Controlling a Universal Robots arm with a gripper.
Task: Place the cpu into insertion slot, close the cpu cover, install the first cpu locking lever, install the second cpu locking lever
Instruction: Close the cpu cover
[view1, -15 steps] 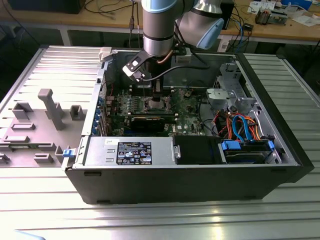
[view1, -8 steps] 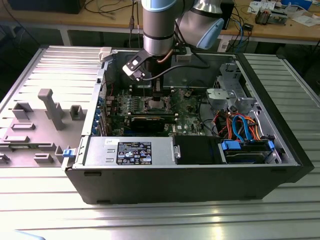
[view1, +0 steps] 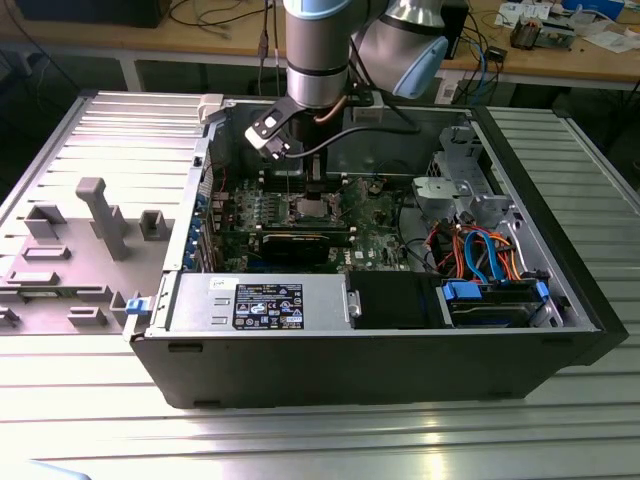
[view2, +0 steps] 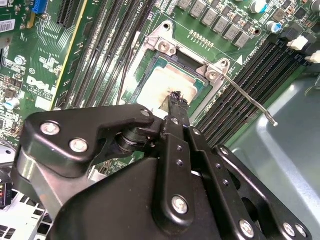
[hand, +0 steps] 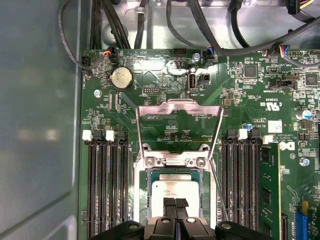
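First wrist view: cpu (hand: 162, 192) seated; gripper (hand: 175, 201) overhead.

Dull metal cpu (hand: 165, 190), shiny metal cpu cover (hand: 178, 106), matt black tool (hand: 175, 202)

1. The arm (view1: 316, 50) comes straight down from above, its wrist upright.
2. The hand (hand: 175, 203) points downward, with black linkages spread wide behind it.
3. Its fingertips (view2: 178, 98) meet, pressed together into one narrow tip.
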